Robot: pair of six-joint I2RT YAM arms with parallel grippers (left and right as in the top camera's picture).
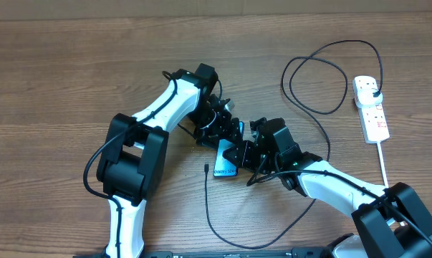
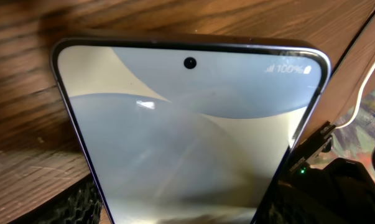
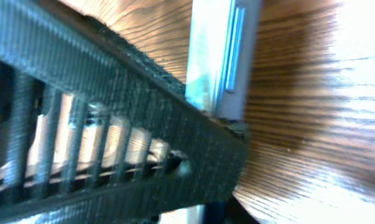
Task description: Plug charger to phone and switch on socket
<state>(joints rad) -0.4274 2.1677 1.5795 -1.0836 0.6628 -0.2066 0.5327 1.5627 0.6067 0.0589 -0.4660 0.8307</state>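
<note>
A brown wood-grain desk (image 1: 72, 57) carries everything. At its middle lies the slim rectangular phone with a pale blue lit screen (image 1: 225, 168), both arms meeting over it. The left end effector (image 1: 226, 132) straddles the phone, one black mesh pad (image 2: 81, 202) at its edge; whether it actually clamps cannot be told. The right end effector (image 1: 246, 153) has one ribbed finger (image 3: 112, 143) lying across the phone's thin side, its closure also unclear. The long thin black charger cable (image 1: 323, 136) loops from the white elongated power strip (image 1: 371, 107) at the desk's right, its small tip (image 1: 205, 168) lying just beside the phone.
</note>
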